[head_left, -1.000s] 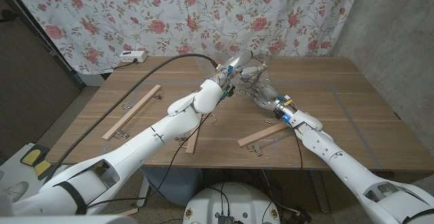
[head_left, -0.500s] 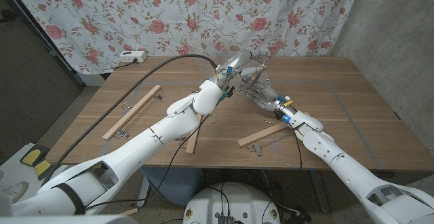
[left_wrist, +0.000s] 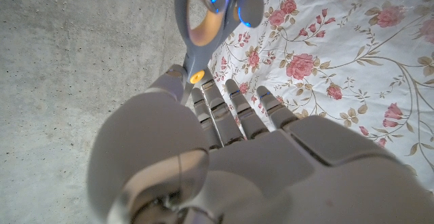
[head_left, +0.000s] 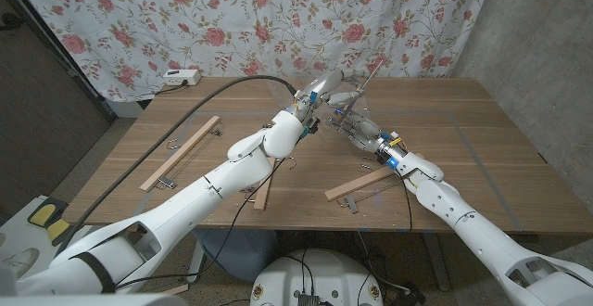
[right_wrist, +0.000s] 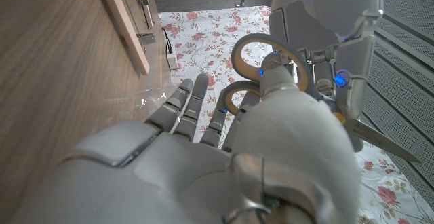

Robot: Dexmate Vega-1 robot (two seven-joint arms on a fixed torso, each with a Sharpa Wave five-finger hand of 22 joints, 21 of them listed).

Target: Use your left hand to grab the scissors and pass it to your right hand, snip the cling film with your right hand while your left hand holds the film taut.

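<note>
Above the far middle of the wooden table (head_left: 482,148), both hands meet at the scissors (head_left: 357,91) — grey handles with orange lining, blades angled up toward the floral curtain (head_left: 278,19) behind the table. The left hand (head_left: 320,91) pinches the pair near its pivot, as the left wrist view shows. The right hand (head_left: 357,128) has a thumb against the handle loops in the right wrist view, the other fingers spread below — whether it truly grips, I cannot tell. On the table nearer the robot lie wooden slats (head_left: 181,151) with clips; its right end has open surface up to the edge.
</note>
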